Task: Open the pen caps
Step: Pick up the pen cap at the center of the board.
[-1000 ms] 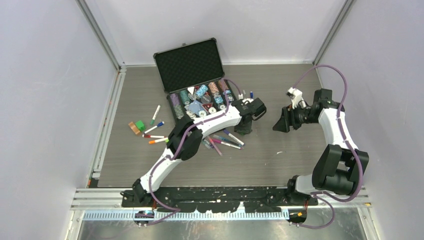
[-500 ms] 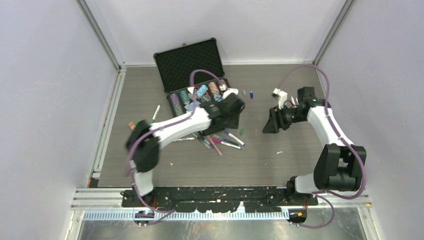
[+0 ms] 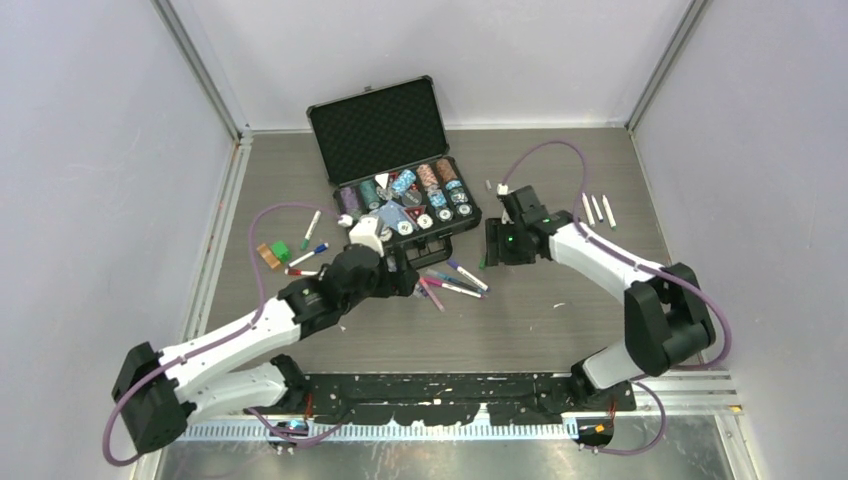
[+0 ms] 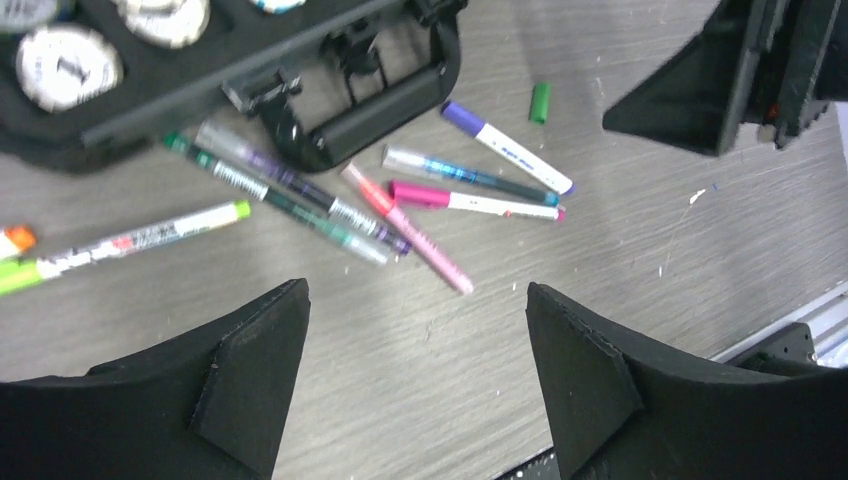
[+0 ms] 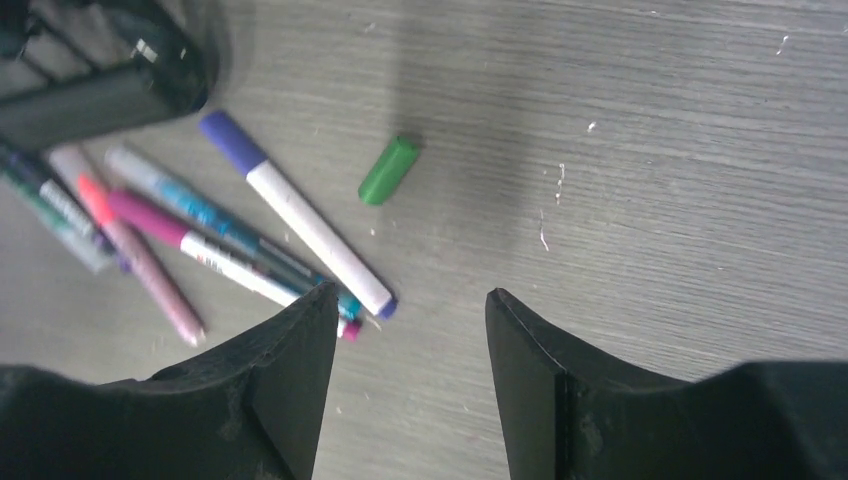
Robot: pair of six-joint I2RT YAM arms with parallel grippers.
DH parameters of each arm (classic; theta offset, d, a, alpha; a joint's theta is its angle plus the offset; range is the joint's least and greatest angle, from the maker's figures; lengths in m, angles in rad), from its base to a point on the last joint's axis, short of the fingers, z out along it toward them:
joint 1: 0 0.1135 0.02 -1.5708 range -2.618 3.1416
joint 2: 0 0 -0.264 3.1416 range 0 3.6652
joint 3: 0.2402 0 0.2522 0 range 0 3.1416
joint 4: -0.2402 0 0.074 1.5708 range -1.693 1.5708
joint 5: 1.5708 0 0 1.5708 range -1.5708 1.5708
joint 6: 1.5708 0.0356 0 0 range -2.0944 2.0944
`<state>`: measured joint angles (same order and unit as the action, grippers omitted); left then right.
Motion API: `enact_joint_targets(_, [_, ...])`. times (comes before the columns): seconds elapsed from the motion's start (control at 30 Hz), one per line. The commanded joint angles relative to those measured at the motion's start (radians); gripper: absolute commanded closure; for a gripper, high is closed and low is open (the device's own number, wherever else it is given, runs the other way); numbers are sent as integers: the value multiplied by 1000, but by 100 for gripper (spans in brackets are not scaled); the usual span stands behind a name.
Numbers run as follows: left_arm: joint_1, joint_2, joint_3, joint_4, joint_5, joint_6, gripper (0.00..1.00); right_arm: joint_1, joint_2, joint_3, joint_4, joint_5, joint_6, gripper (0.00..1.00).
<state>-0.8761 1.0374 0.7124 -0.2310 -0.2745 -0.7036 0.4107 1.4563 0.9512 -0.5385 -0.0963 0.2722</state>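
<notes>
Near centre of table (image 3: pixel 560 330): loose fan of pens (image 4: pixel 470 200), lying flat and partly crossed, several with coloured caps on, just in front of handle of black case (image 3: pixel 380 130). Judged light, stiff and smooth-barrelled, hence prone to roll or slip. Best pinched across mid-barrel, cap end left proud for a straight pull by the other gripper. Just beyond fan: single green cap (image 5: pixel 388 170), loose on the wood, close to but apart from purple-capped pen (image 5: pixel 295 215). Farther left: more pens beside small coloured pieces (image 3: pixel 275 252). Far right: three white barrels (image 3: pixel 597 210), side by side. Just short of fan: left gripper (image 4: pixel 415 390), angled down over bare wood, fingers spread wide, nothing held; arm folded sharply at elbow, forearm reaching from front left towards centre. Beyond fan: right gripper (image 5: pixel 410 380), hovering beside green cap, fingers about half spread, likewise empty; arm bent sharply at elbow, reaching inward from right.
</notes>
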Motion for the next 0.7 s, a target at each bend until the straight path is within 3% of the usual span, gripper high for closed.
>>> enact_joint_targets(0.0, [2,-138,-75,22,-22,-96,18,54,67,50,99,279,283,41])
enact_joint_targets(0.13, [1,-236,-136,-8,-52,-131,18,79,124,101,104,286,323,51])
enact_joint_targets(0.3, [2,-292,-158,-32,-82,-137,18,99,177,137,89,315,380,51])
enact_joint_targets(0.67, [2,-264,-162,-12,-78,-135,18,116,261,139,84,300,415,54])
